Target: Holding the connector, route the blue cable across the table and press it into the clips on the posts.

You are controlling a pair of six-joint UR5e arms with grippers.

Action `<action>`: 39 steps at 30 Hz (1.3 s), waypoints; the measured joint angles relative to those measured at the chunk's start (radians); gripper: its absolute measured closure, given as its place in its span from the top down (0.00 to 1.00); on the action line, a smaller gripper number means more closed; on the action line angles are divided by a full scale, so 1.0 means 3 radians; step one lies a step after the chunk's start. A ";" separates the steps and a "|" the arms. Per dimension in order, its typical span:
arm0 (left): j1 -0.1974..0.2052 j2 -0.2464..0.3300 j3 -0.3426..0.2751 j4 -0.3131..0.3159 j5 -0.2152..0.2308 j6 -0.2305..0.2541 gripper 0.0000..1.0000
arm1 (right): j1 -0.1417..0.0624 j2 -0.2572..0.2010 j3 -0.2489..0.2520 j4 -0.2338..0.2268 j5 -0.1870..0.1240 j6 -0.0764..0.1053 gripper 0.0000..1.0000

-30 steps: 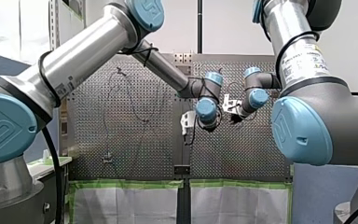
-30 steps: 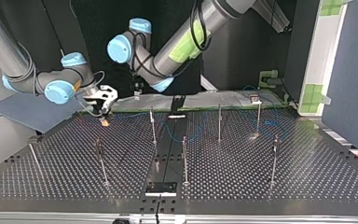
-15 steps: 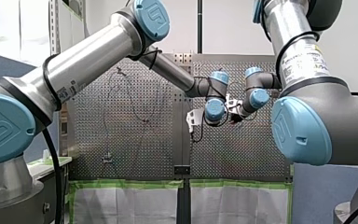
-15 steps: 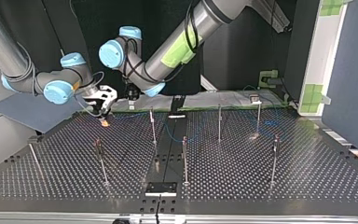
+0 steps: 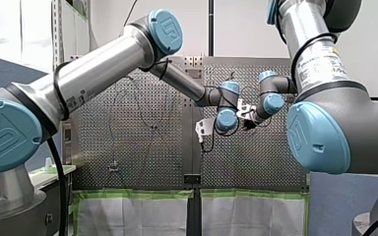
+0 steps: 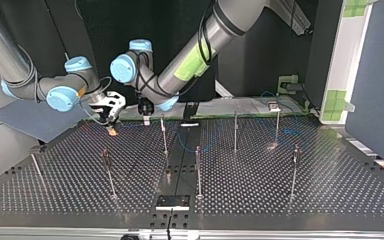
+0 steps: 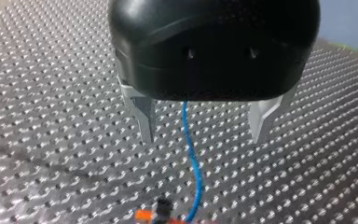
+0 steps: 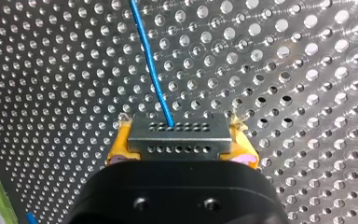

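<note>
Gripping connector (image 8: 179, 133) in right end effector (image 8: 182, 149), yellow pads (image 8: 116, 151) clamped on both sides, low over table (image 6: 280, 190). Straddling cable (image 7: 192, 158) just beside it with left end effector (image 7: 204, 137), fingers (image 7: 142, 116) spread wide, nothing held. Risks: closing off-centre and missing cable; tugging connector askew if cable snags a post (image 6: 164, 135). Cannot make out clips; hard to trace cable's far run.

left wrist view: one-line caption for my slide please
My left end effector open over the perforated table, the blue cable running between its metal fingers, touching neither.
</note>
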 joint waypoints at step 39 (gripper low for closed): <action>0.0051 -0.0502 0.0752 -0.0421 -0.0037 -0.0140 0.93 | 0.0000 0.0000 -0.0001 -0.0010 -0.0089 0.0000 0.00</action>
